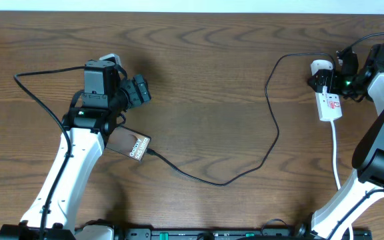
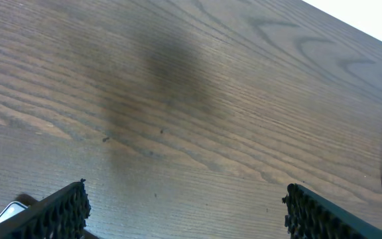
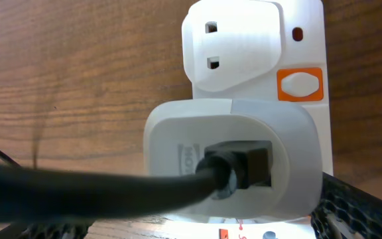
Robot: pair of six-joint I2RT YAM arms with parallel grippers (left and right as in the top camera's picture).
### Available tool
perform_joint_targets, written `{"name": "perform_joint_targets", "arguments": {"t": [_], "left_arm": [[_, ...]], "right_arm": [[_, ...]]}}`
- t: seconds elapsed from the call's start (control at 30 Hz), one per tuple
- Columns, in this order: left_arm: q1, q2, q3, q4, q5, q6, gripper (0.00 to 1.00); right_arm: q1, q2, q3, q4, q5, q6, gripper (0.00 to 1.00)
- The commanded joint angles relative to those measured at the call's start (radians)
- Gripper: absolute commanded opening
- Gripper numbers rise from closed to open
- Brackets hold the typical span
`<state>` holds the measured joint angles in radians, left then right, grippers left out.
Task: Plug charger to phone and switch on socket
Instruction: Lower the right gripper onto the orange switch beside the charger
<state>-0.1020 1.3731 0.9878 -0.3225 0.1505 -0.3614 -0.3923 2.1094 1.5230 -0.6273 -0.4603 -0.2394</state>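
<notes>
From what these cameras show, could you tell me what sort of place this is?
Probably a robot test bench: a wood-grain table, two white arms, and just a phone, charger cable and power strip.

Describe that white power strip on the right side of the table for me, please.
The socket is a white, plastic-looking strip lying flat on the wooden table, at its right side. One outlet is empty, with an orange switch beside it; the next holds a pale charger adapter with a black cable entering it. A white cord trails from its near end.
</notes>
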Motion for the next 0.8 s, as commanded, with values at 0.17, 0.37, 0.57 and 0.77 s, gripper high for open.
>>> {"name": "perform_joint_targets", "arguments": {"t": [0.17, 0.37, 0.57, 0.77], "left_arm": [[-0.002, 0.002, 0.026, -0.003, -0.013, 0.017, 0.92], [-0.002, 0.002, 0.026, -0.007, -0.013, 0.017, 0.92], [-0.002, 0.002, 0.026, -0.013, -0.013, 0.017, 0.92], [-0.002, 0.002, 0.026, -0.020, -0.013, 0.017, 0.92]], "right_arm": [[0.039, 0.045, -0.012, -0.040, -0.097, 0.068, 0.99], [0.046, 0.045, -0.012, -0.053, -0.095, 0.071, 0.98], [0.045, 0.045, 0.004, -0.049, -0.040, 0.070, 0.98], [0.044, 0.045, 0.070, -0.117, -0.007, 0.059, 0.98]]}}
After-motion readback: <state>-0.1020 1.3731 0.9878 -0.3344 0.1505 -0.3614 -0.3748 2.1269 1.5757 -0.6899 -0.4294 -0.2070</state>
